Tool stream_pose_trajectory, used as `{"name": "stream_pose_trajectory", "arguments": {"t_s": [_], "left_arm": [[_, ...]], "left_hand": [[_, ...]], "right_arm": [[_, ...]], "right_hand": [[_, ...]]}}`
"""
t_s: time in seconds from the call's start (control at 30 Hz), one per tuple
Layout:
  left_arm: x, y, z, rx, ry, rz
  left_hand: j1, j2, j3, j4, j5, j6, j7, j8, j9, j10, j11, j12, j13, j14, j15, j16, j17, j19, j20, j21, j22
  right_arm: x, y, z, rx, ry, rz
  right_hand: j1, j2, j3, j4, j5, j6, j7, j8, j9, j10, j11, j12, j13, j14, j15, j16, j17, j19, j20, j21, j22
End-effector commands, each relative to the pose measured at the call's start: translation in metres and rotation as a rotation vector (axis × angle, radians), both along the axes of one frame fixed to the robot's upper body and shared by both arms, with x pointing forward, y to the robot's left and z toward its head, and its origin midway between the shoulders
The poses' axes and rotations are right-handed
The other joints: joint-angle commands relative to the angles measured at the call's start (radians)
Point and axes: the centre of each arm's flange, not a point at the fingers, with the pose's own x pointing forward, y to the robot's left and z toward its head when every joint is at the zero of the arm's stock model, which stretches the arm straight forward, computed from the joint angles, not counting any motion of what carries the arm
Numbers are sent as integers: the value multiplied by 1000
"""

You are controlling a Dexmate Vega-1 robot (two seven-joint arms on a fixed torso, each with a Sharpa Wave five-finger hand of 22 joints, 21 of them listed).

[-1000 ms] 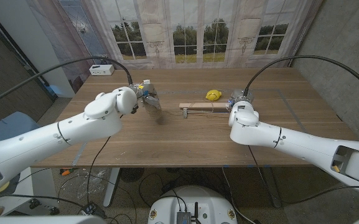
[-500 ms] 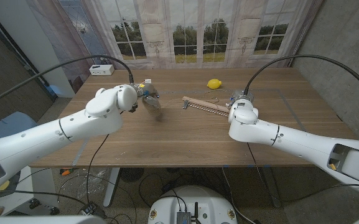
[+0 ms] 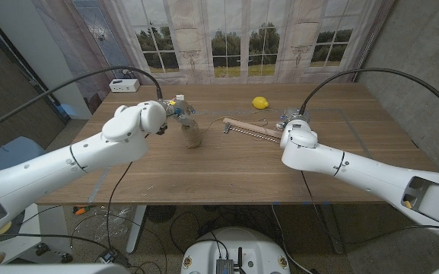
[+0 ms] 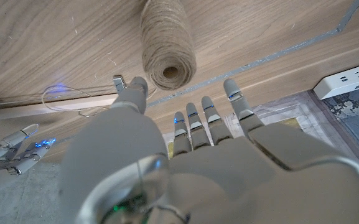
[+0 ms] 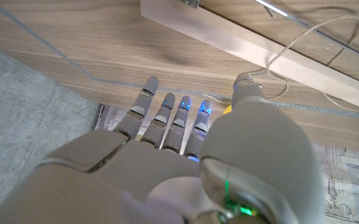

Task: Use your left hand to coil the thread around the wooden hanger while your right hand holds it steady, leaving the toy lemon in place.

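Note:
A spool of tan thread (image 3: 193, 135) stands upright on the table, just ahead of my left hand (image 3: 175, 113). In the left wrist view the spool (image 4: 168, 43) lies beyond my spread fingers (image 4: 195, 121), which hold nothing. The wooden hanger (image 3: 249, 129) lies slanted at mid-table with a loose loop of thread (image 5: 294, 38) over it. My right hand (image 3: 291, 125) hovers at the hanger's right end, fingers (image 5: 167, 115) extended and apart from the wooden bar (image 5: 229, 38). The yellow toy lemon (image 3: 260, 103) sits behind the hanger.
A white power strip (image 3: 124, 85) lies at the table's far left corner. A line of clear tape (image 3: 348, 114) marks the right part of the table. Curtains and windows stand behind the far edge.
The hanger has turned from level to slanted. The lemon now lies farther back, away from the hanger. The spool, blurred by my left hand before, now stands still on the table.

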Motion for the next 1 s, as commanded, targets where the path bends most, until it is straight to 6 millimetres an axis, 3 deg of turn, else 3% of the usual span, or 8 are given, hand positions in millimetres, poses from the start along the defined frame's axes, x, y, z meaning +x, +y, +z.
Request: {"name": "stream_pose_trajectory", "arguments": {"t_s": [0.03,0.4,0.57,0.87,1.0], "left_arm": [[-2,15,1,-127,-179,-105],[2,33,0,-282,-304,-286],[7,43,2,-354,-300,-367],[21,58,2,-451,-269,-517],[22,64,1,-475,-261,-567]], "left_hand": [[-50,18,-8,32,1,-9,-1,3,-4,-8,10,9,-6,0,8,13,-3,-1,-1,-6,5],[-102,46,-17,62,8,-18,-10,6,-10,-14,36,12,-20,0,26,17,-16,-4,11,-20,6],[-123,64,-17,77,11,-9,-2,10,-12,-4,50,18,-27,2,26,19,-21,-7,14,-26,6],[-165,87,-16,99,14,-23,12,6,-16,-21,76,13,-43,-27,34,10,-39,-16,-24,-43,5],[-173,90,-16,103,15,-29,15,4,-17,-24,80,12,-47,-37,37,7,-44,-17,-34,-47,5]], "right_arm": [[-2,0,8,151,-237,166],[0,-6,9,359,-381,352],[-1,-6,9,427,-424,401],[-8,-4,1,618,-476,512],[-9,-8,-8,740,-526,582]], "right_hand": [[10,40,25,-1,2,12,19,8,1,5,24,-7,1,16,-64,7,-3,14,1,-3,2],[6,76,47,2,-17,50,51,20,0,29,41,-3,0,40,-47,15,-10,27,1,-3,2],[-2,82,55,4,-27,19,67,6,-1,36,49,-4,0,48,-40,17,-15,30,0,-5,3],[-11,84,65,4,-36,-2,76,-1,-1,10,58,-19,-2,38,-21,10,-22,35,1,-6,2],[-8,82,75,-3,-37,3,96,3,-1,5,72,-24,-3,35,-12,6,-30,55,-1,-2,2]]}}
